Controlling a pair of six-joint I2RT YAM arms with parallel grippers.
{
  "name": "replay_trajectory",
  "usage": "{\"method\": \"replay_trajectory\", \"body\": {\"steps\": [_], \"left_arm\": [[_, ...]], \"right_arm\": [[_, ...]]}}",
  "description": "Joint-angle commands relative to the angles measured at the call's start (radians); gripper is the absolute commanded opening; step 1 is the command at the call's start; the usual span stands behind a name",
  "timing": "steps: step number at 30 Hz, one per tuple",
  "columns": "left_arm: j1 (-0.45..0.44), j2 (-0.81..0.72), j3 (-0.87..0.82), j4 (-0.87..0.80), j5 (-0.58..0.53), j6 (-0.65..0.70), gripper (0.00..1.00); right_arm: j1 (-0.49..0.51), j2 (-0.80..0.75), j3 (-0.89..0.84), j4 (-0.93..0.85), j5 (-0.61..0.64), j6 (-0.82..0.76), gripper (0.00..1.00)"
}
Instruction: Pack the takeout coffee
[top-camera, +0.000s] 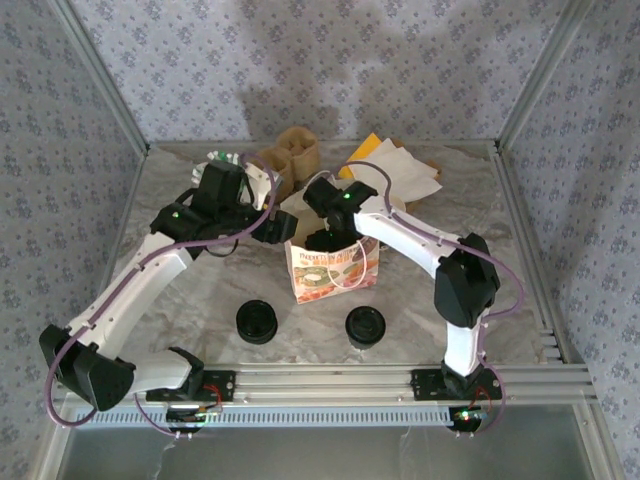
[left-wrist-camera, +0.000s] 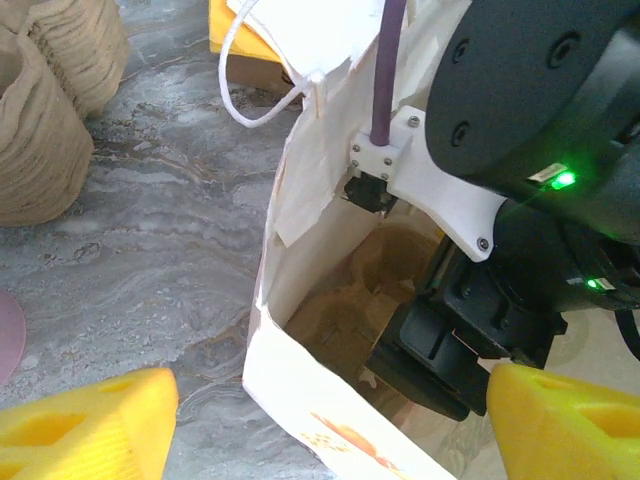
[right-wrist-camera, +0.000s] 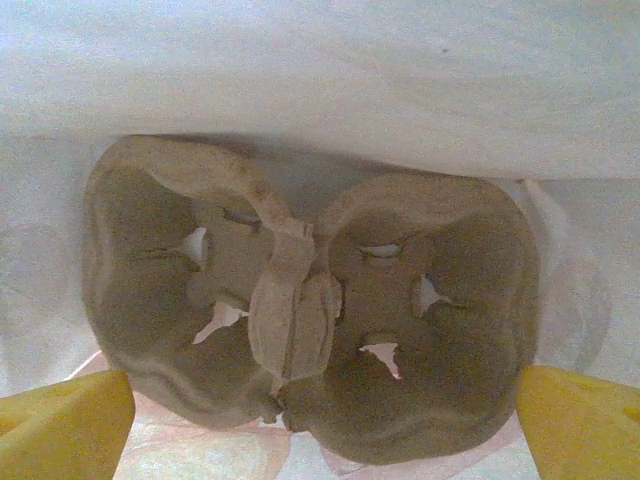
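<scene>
Takeout coffee (top-camera: 365, 326), as best you could tell from above by its black lid, stood on the near part of the table (top-camera: 190, 200), outside the paper bag (top-camera: 335, 272), with a similar black round thing (top-camera: 257, 322) well to its left.
Your right gripper (right-wrist-camera: 320, 425) hung inside the bag, fingers spread wide over the pulp cup carrier (right-wrist-camera: 310, 310) on the bag's floor, gripping nothing. Your left gripper (left-wrist-camera: 330, 430) hovered at the bag's open rim, its yellow fingers also apart and empty.
</scene>
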Motion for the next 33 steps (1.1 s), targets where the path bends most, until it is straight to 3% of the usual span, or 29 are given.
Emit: {"method": "replay_trajectory", "body": {"steps": [1,11,18,21,29,32,33], "left_arm": [[-0.010,0.008,0.006,0.027,-0.008,-0.011,0.78],[-0.021,0.018,0.030,0.015,-0.037,-0.001,0.51],[-0.023,0.031,0.067,0.005,-0.066,0.002,0.37],[-0.023,0.042,0.098,-0.036,-0.077,0.006,0.26],[-0.020,0.074,0.210,-0.134,-0.084,0.041,0.19],[-0.006,0.091,0.257,-0.176,-0.085,0.047,0.21],[0.002,0.093,0.268,-0.184,-0.085,0.045,0.26]], "right_arm": [[-0.004,-0.047,-0.014,0.009,-0.017,-0.013,1.00],[-0.005,-0.128,-0.051,0.104,-0.058,-0.013,0.98],[-0.006,-0.199,-0.084,0.169,-0.167,-0.018,0.96],[-0.008,-0.195,-0.082,0.168,-0.208,-0.020,0.96],[-0.007,-0.177,-0.055,0.200,-0.322,-0.027,0.97],[-0.005,-0.179,-0.022,0.188,-0.330,-0.034,0.97],[-0.005,-0.183,-0.009,0.180,-0.328,-0.035,0.97]]}}
